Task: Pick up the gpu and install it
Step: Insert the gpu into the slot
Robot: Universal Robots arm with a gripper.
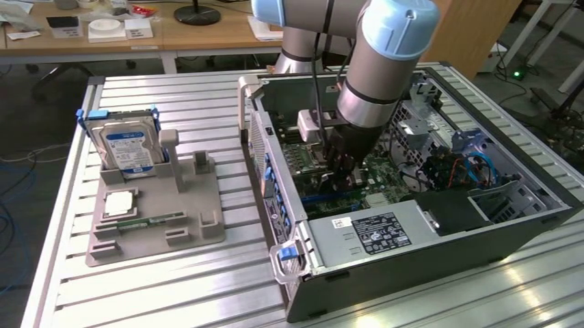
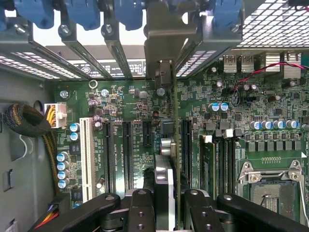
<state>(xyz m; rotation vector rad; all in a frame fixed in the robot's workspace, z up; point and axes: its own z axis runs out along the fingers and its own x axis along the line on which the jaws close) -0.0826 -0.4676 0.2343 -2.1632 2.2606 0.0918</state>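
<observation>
Wrist view: gripper [image 2: 169, 215] jaws narrow, clamped on the flat faces of the gpu [image 2: 165, 181], a thin green card seen edge-on, straight ahead of the tool inside the computer case [image 1: 411, 266]. Its long axis runs parallel to the black expansion slots [image 2: 128, 154] on the motherboard [image 2: 130, 99], with the silver bracket [image 2: 164, 43] toward the metal slot covers [image 2: 72, 48]. Seated or not: cannot tell.

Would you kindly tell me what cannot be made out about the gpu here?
Wrist view: the gpu, held edge-on in the gripper, hides its own faces and the slot beneath it.
Exterior view: the arm hides the gpu's lower edge.
</observation>
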